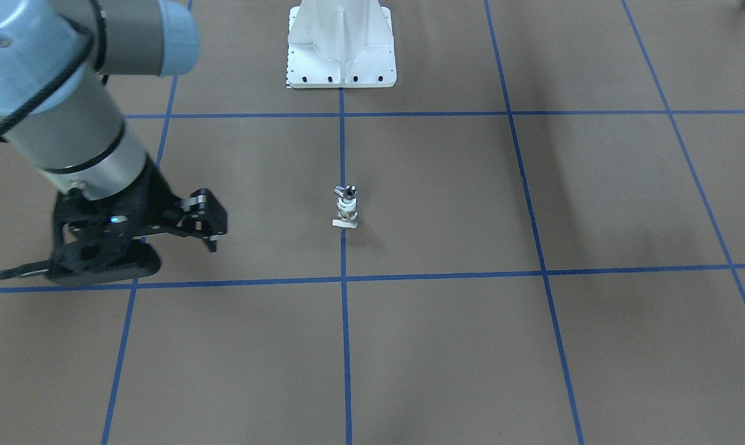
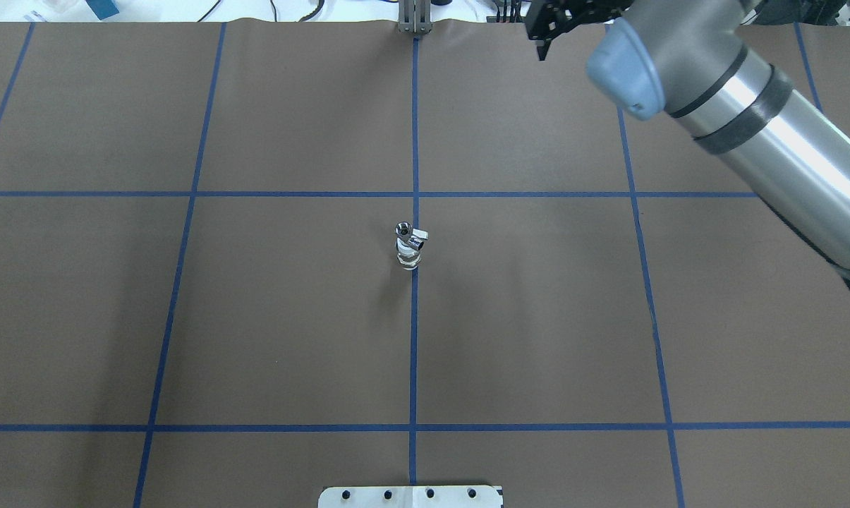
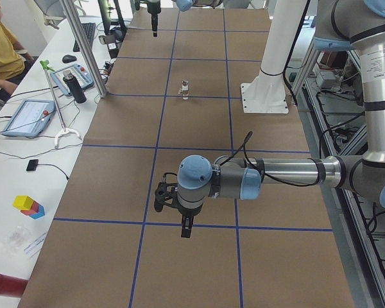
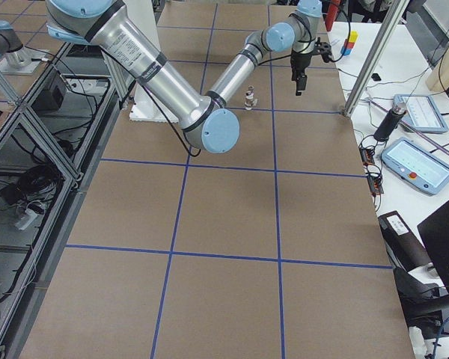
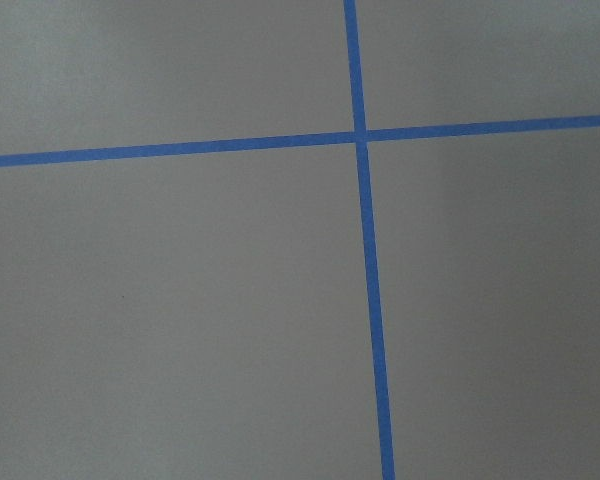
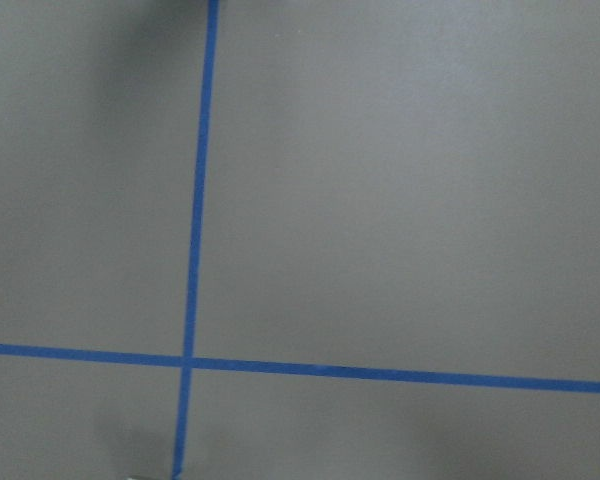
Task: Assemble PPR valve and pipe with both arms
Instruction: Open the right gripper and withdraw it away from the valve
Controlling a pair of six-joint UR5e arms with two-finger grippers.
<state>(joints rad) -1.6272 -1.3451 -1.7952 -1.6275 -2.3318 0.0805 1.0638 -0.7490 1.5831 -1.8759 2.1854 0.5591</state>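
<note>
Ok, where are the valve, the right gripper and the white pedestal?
valve (image 1: 346,209): front-facing view, its metal body.
right gripper (image 1: 212,245): front-facing view, at its fingertips.
white pedestal (image 1: 341,46): front-facing view, its front face.

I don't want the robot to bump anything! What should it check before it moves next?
1. Valve standing upright: ok.
2. Right hand apart from the valve: ok, it is off to one side, not touching.
3. Right hand open: cannot tell.
4. Left hand open: cannot tell, only a side view shows it.
5. Left hand close to the valve: not ok, it is far off along the table.
6. Pipe found: cannot tell; a white bit sits under the valve, too small to name.
</note>
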